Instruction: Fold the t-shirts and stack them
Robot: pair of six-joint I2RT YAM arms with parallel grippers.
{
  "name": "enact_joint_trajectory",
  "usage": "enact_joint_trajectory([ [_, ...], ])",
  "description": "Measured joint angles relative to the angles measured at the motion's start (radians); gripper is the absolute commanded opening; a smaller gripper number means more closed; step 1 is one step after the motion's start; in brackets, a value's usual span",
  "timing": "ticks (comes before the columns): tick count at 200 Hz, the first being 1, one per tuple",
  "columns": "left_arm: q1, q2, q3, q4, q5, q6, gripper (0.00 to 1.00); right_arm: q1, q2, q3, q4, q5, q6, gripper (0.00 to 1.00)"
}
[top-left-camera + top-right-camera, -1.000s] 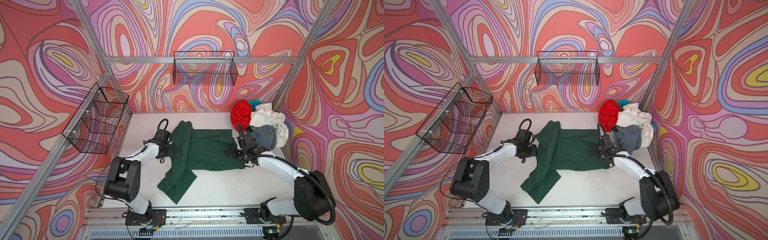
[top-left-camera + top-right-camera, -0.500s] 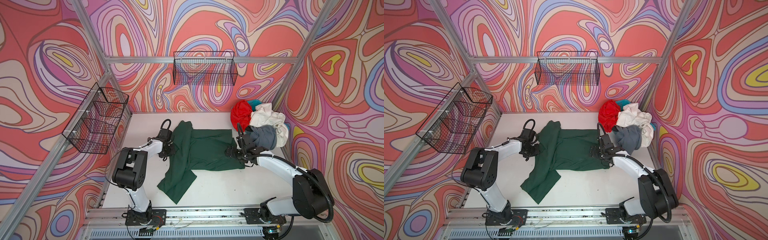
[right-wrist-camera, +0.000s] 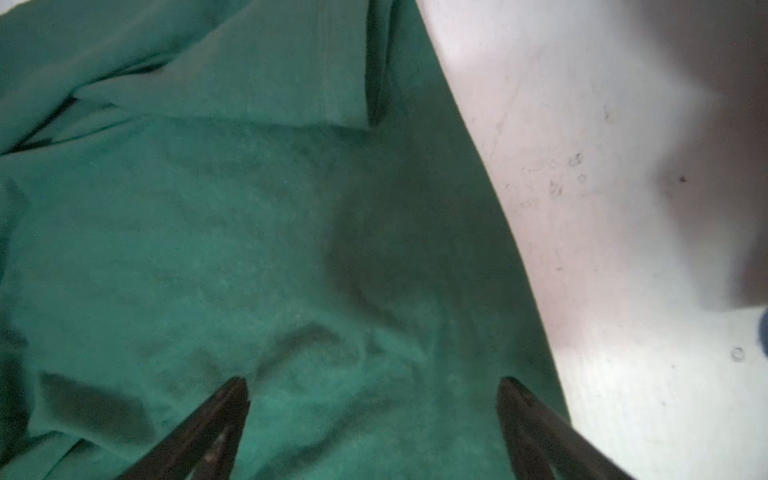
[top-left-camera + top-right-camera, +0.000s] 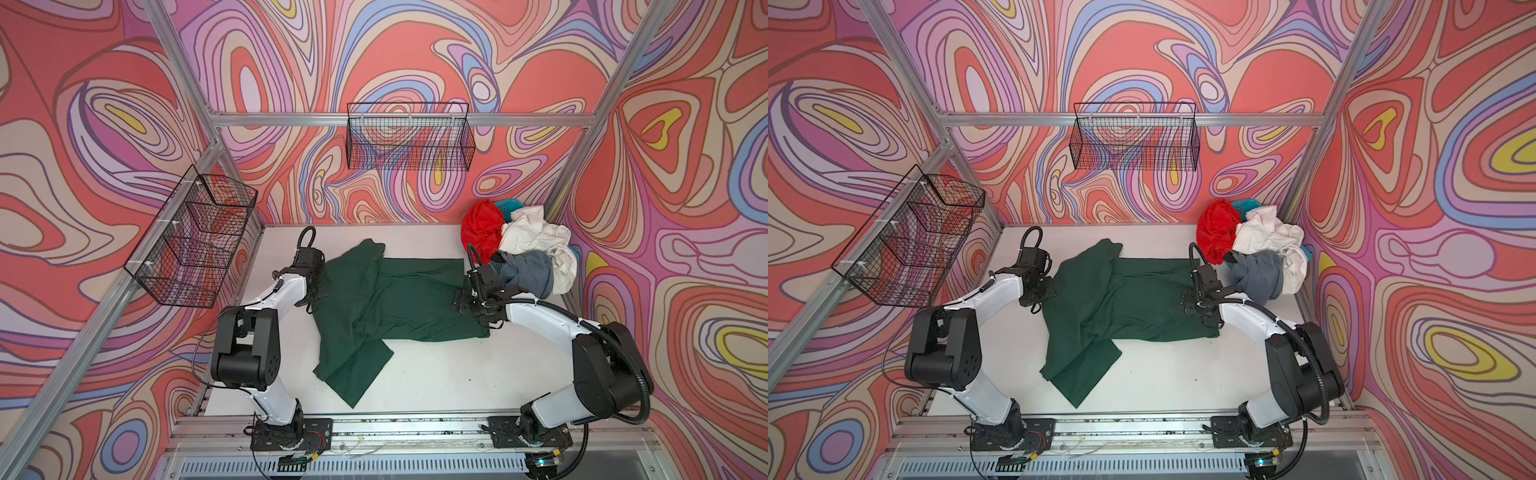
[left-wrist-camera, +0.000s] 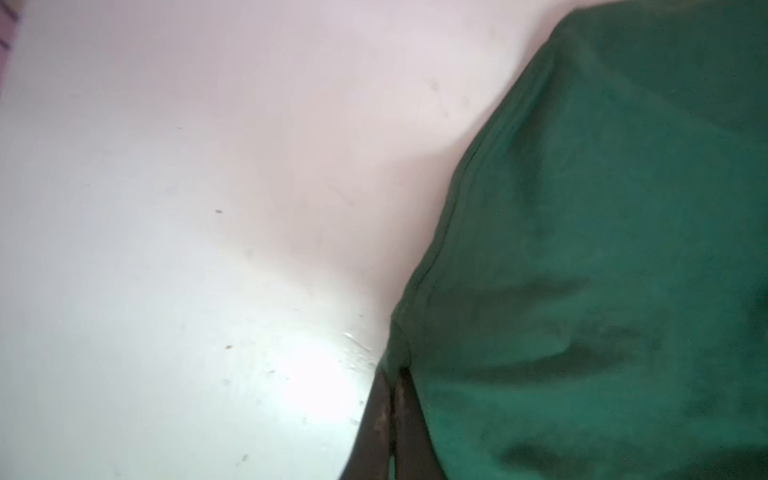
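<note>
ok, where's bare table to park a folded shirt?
Best: front right, between the dark green shirt, the right arm and the front rail. Also a narrow strip between that shirt and the back wall. Crowded: back right corner, red shirt, off-white shirt and grey-blue shirt heaped over the turquoise basket.

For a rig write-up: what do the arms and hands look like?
Left arm and right arm: white curved links, bulky black joints, black cables looping over the wrists; right adds a ribbed black hose. Left hand and right hand: slim, dark, tapered fingers.
</note>
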State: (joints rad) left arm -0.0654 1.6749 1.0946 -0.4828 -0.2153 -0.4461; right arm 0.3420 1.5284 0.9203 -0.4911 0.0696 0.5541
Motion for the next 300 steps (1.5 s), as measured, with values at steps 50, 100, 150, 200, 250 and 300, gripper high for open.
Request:
enact_joint_trajectory([
  [50, 0.107, -0.005, -0.037, 0.021, -0.082, -0.020, 0.00, 0.000, 0.008, 0.032, -0.032, 0.036, -0.015, 0.98],
  [100, 0.123, 0.089, 0.154, 0.047, -0.095, 0.009, 0.12, 0.000, 0.000, 0.019, -0.049, 0.047, -0.013, 0.98],
  [150, 0.086, 0.071, 0.176, 0.079, -0.130, 0.023, 0.81, 0.000, -0.079, -0.066, -0.070, 0.046, 0.012, 0.98],
  [200, -0.077, -0.294, -0.041, 0.058, -0.176, -0.014, 0.84, 0.000, -0.109, -0.159, -0.043, 0.007, 0.053, 0.95],
  [250, -0.278, -0.630, -0.225, -0.102, -0.215, -0.103, 0.84, 0.000, -0.155, -0.256, -0.019, 0.006, 0.111, 0.66],
  [300, -0.386, -0.842, -0.375, -0.312, -0.194, -0.232, 0.77, 0.000, -0.166, -0.281, 0.027, 0.004, 0.159, 0.00],
])
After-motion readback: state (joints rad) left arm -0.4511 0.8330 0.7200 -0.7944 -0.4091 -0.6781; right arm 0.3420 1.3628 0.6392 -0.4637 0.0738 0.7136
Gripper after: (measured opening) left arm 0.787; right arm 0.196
